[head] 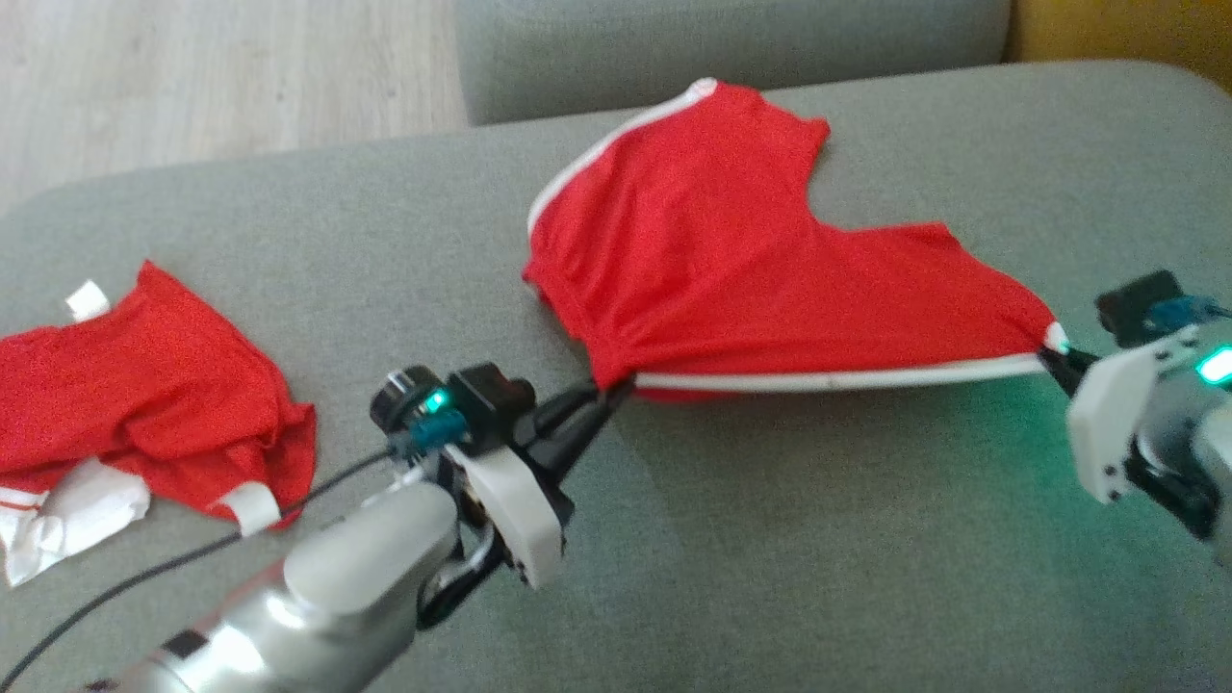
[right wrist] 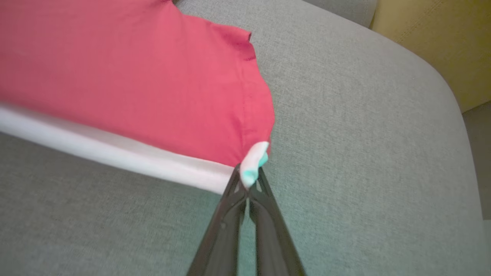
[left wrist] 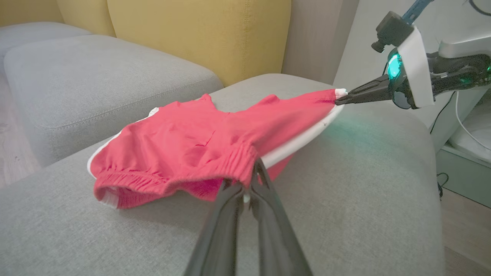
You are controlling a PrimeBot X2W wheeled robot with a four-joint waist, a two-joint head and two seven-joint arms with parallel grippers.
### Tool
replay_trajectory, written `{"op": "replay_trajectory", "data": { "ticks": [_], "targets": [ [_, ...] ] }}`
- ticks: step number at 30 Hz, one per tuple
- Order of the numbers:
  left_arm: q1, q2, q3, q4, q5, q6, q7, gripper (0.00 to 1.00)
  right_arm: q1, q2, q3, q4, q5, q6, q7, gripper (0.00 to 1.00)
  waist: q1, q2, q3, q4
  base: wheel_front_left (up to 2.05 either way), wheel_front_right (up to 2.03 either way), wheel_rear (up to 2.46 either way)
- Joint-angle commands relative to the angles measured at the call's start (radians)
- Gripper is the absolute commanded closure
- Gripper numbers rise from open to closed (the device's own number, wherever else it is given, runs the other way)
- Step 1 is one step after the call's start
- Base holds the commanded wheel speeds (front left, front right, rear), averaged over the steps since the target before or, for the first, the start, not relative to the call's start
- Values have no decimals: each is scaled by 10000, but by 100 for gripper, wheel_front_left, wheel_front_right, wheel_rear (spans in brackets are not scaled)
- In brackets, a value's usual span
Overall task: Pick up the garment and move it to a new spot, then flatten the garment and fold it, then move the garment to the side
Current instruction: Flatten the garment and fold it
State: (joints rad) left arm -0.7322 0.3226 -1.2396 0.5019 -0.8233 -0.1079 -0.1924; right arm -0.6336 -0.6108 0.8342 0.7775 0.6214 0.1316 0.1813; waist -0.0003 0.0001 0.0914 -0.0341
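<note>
Clearly, the left gripper [head: 608, 393] is closed on the waistband end of the red shorts [head: 712, 250] and the right gripper [head: 1057, 354] on the opposite corner, with the white hem taut between them, near the far edge of the cushion [head: 818, 539].

Soft, even daylight fills all three views. A green indicator lamp [head: 1218, 366] tints the grey cushion [head: 924, 433] beside the garment [head: 712, 260], which casts a faint shadow. The head view looks grainy and slightly blurred.
</note>
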Motion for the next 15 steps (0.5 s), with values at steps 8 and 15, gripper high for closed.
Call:
{"op": "replay_trajectory", "data": {
  "ticks": [8, 15],
  "targets": [
    [27, 601, 352, -1491, -84, 872, 340, 100, 981, -1654, -938, -2212, 645, -9, -261, 100, 3, -1, -126, 243, 0, 0, 0],
    [-385, 659, 767, -1651, -53, 1527, 356, 100, 1051, -1239, -2470, -2957, -365, -9, -269, 100, 3, -1, 561, 422, 0, 0, 0]
  ]
}}
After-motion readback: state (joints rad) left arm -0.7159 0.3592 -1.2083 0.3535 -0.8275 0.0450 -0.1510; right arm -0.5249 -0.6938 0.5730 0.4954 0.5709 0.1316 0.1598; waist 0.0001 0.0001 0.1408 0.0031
